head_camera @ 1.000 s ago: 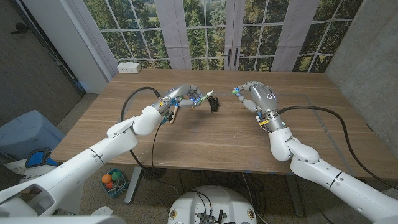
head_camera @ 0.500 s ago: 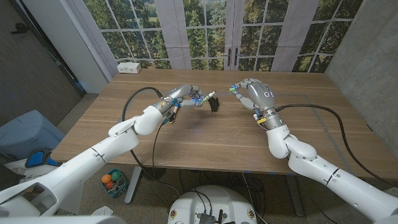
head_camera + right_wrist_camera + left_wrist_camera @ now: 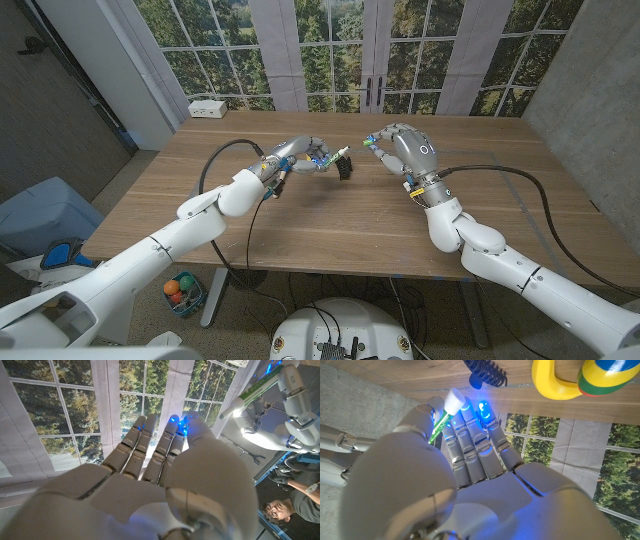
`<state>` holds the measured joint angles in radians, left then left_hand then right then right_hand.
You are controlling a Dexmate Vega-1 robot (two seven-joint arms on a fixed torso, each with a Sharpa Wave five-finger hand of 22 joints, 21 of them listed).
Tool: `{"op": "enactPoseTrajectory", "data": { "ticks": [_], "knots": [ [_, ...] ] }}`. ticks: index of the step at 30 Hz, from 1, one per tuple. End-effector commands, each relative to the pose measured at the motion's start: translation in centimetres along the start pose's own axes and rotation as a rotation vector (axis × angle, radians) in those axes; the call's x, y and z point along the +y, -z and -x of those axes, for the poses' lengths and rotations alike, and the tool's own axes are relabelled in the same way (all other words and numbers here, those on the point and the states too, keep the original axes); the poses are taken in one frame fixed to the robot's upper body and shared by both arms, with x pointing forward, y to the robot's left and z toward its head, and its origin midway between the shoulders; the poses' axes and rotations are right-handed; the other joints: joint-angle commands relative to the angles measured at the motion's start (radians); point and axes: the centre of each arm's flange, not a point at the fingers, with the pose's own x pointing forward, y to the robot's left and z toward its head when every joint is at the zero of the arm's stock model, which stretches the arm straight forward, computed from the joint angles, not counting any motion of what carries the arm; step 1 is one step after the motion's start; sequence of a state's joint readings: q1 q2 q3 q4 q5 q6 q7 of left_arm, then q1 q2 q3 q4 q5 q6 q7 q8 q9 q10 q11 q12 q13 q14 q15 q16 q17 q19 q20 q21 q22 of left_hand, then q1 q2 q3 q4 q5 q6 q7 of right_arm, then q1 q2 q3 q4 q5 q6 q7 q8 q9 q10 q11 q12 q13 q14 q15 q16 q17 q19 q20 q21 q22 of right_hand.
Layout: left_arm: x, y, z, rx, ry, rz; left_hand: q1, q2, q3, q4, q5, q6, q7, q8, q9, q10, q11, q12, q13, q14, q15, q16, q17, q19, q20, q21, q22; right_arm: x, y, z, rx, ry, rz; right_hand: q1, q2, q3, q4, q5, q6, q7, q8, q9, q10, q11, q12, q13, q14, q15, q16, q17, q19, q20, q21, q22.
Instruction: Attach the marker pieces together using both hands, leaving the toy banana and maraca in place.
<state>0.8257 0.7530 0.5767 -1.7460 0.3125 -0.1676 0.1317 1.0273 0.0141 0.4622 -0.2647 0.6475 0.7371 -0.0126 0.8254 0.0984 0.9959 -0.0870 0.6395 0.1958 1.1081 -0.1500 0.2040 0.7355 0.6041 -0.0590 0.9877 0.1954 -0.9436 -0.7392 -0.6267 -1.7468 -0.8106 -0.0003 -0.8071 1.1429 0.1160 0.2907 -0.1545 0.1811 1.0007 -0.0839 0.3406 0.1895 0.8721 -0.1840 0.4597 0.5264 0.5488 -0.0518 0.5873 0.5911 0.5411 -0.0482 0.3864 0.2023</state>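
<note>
The wooden table is stretching across the head view, with both arms reaching over it toward its far middle. The left hand is hovering above the tabletop, pinching a green marker body with a white tip between thumb and fingers; in the right wrist view the same marker is pointing toward the right hand. The right hand is facing it at close range, fingers curled around a small green marker piece at its fingertips, though the piece itself is too small to make out clearly. A black coiled object is sitting between the hands. The yellow toy banana and striped maraca are lying touching each other on the table.
</note>
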Motion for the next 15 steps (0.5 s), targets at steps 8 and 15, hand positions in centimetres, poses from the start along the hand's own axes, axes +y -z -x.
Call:
{"op": "enactPoseTrajectory", "data": {
  "ticks": [8, 15],
  "knots": [
    [-0.28, -0.35, -0.4, -0.011, 0.012, 0.006, 0.001, 0.008, 0.152, 0.141, 0.022, 0.002, -0.003, 0.012, 0.557, 0.131, -0.121, 0.005, 0.742, 0.063, -0.084, 0.002, 0.006, -0.008, -0.061, 0.012, -0.001, 0.3, -0.68, -0.39, -0.034, 0.0, 0.011, 0.015, 0.004, -0.005, 0.001, 0.006, 0.128, -0.001, 0.008, 0.011, 0.006, 0.0, 0.0, 0.006, 0.012, -0.177, -0.006, 0.006, 0.001, -0.022, 0.013, 0.003],
    [-0.37, -0.4, -0.54, -0.011, 0.016, 0.008, 0.001, 0.007, 0.155, 0.14, 0.022, 0.002, -0.003, 0.013, 0.554, 0.129, -0.122, 0.003, 0.74, 0.063, -0.084, 0.002, 0.007, -0.009, -0.06, 0.014, -0.001, 0.51, -0.82, -0.46, -0.041, -0.002, 0.014, 0.016, 0.005, -0.006, 0.001, 0.006, 0.13, 0.001, 0.009, 0.011, 0.007, -0.001, -0.002, 0.007, 0.013, -0.178, -0.009, 0.008, 0.0, -0.024, 0.015, 0.002]
  ]
}}
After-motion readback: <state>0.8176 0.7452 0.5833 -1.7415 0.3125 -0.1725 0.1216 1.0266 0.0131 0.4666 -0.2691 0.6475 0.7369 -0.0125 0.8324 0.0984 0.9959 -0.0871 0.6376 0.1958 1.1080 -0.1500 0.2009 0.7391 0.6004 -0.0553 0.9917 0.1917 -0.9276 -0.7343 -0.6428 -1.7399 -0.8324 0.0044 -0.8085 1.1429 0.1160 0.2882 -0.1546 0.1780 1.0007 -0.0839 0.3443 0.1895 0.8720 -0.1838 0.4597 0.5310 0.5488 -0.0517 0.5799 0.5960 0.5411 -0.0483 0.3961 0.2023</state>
